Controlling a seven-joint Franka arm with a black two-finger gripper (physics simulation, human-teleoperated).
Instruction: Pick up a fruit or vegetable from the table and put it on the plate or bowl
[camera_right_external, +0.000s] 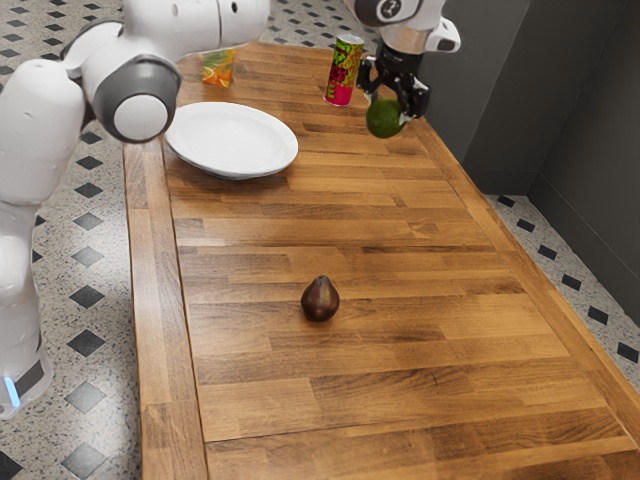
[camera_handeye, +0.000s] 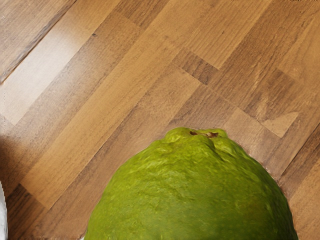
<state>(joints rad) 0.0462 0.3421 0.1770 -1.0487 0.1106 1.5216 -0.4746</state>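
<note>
End effector: the end effector (camera_right_external: 392, 107) hung over the far end of the tabletop (camera_right_external: 400, 350), toward the exterior view's right edge, its two black fingers clamped on the lime from opposite sides.
Task item: the lime (camera_right_external: 382, 120), a round green fruit, sat between the fingers and appeared to be clear of the wood, with nothing else supporting it.
Grip assessment: the fingers met the fruit about its upper half, so most of its body hung below them. On a round, pebbled skin this was judged adequate for carrying, though a jolt could roll it out.
Wrist view: the lime (camera_handeye: 195, 195) bulked directly under the hand, stem scar facing outward, with bare planks beyond it. This agreed with a lifted carry rather than a resting fruit.
Destination: the white plate (camera_right_external: 230, 138) lay near the far corner on the exterior view's left, well apart from the lime and holding nothing.
Task stage: pick-up judged complete; transfer across to the plate and release not yet done.
Obstruction: a tall printed can (camera_right_external: 344, 70) stood just beside the end effector, on the plate's side. The raised height was judged sensible for passing it.
Other items: a dark avocado (camera_right_external: 320, 298) rested mid-tabletop, untouched; an orange-patterned carton (camera_right_external: 218, 68) stood behind the plate.
</note>
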